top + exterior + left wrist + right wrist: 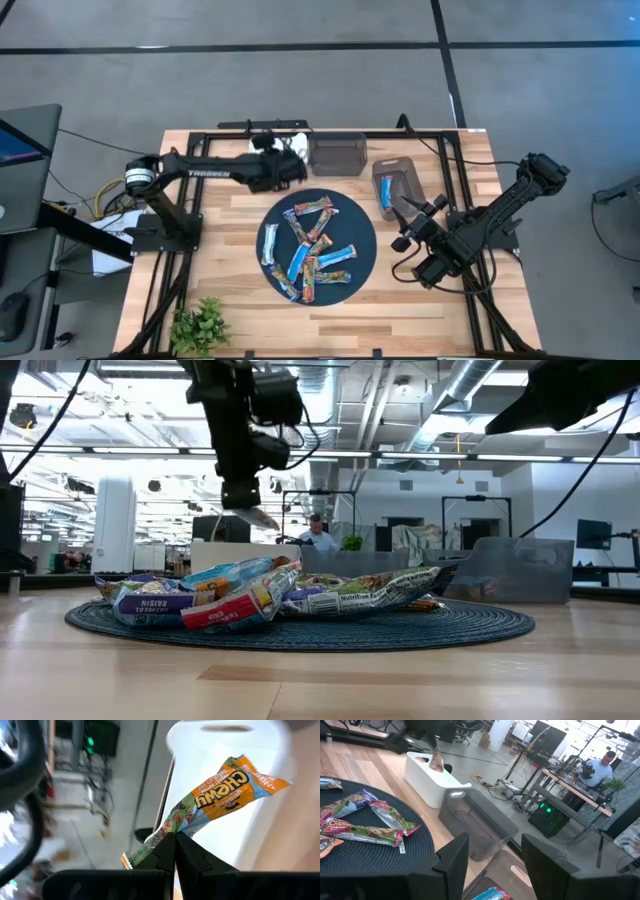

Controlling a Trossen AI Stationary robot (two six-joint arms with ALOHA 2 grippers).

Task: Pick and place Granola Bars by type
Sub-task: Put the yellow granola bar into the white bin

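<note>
My left gripper [287, 166] is shut on an orange and brown-green granola bar [225, 795], over the white bin [220, 750] at the table's far edge. The low view shows the bar [258, 518] hanging below the gripper [243, 498]. Several more bars, blue, orange-red and brown-green, lie piled on the round dark mat [365, 262]. One blue bar [386, 190] lies in a grey bin [398, 168] right of the mat. My right gripper [405, 222] is open and empty at the near end of that bin; its wrist view [492, 855] looks toward the bins. My left gripper pinches the bar's brown-green end [165, 834] between its two fingertips [192, 857]. The fingers slant down from above. The bar is lifted clear and hangs tilted, its orange end [260, 782] away from the fingers, above the white bin.
A dark grey bin [338, 156] stands between the white bin [292, 140] and the grey bin. A small green plant [200, 325] stands at the near left corner. Black frame rails [200, 135] run round the table edges. People sit at desks [600, 767] in the room beyond.
</note>
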